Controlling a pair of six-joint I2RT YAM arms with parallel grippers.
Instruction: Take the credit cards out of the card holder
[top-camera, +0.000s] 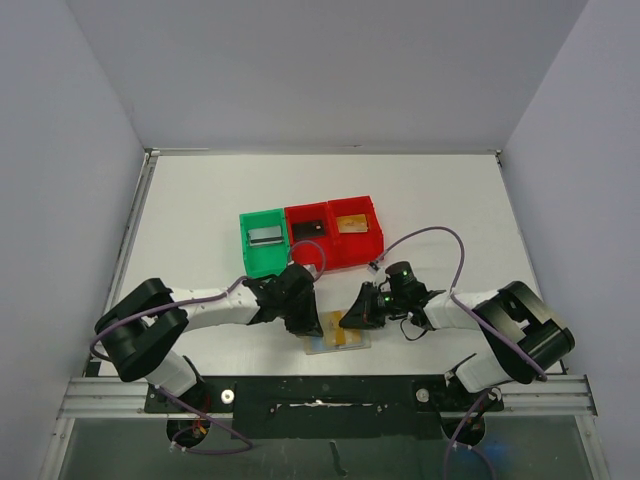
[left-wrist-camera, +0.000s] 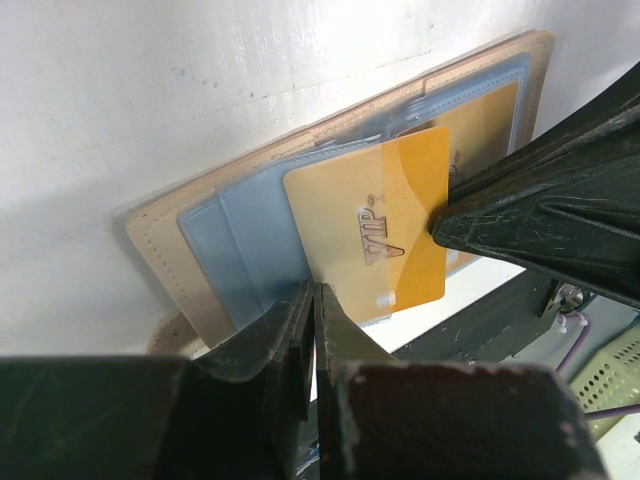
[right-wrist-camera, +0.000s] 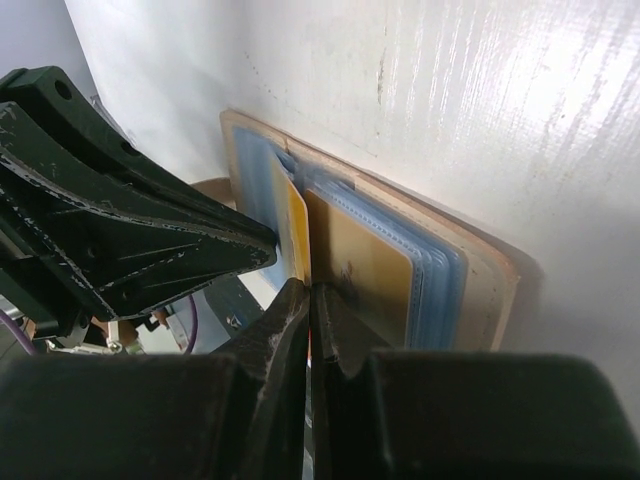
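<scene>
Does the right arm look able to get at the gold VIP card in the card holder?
Probably yes: the gold VIP card sticks out of the card holder, the right gripper pinches its edge, and the left gripper leaves it uncovered.

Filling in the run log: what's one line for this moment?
card holder open | gold card partly out | right gripper shut on gold card | left gripper shut at holder edge

light: bright, even overhead | glare: streaks on table (right-wrist-camera: 480, 100) in wrist views | foreground: dark, blurred
</scene>
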